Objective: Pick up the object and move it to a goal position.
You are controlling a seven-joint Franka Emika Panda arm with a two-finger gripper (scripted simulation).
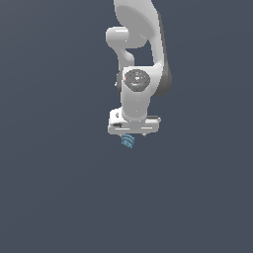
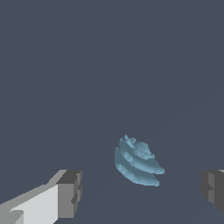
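The object [image 2: 138, 162] is a tiny light-blue rounded lump with paler ridged stripes. In the wrist view it lies on the dark floor between the two grey fingertips [image 2: 70, 192], touching neither. My gripper [image 2: 142, 192] stands open, its fingers wide apart on either side of the lump. In the exterior view the object [image 1: 128, 142] shows just under the white hand of the gripper [image 1: 129, 136], which hangs straight above it. The fingers themselves are hard to make out in that view.
The white arm [image 1: 138, 49] rises from the hand toward the top of the exterior view. Around it there is only the plain dark grey floor [image 1: 59, 188].
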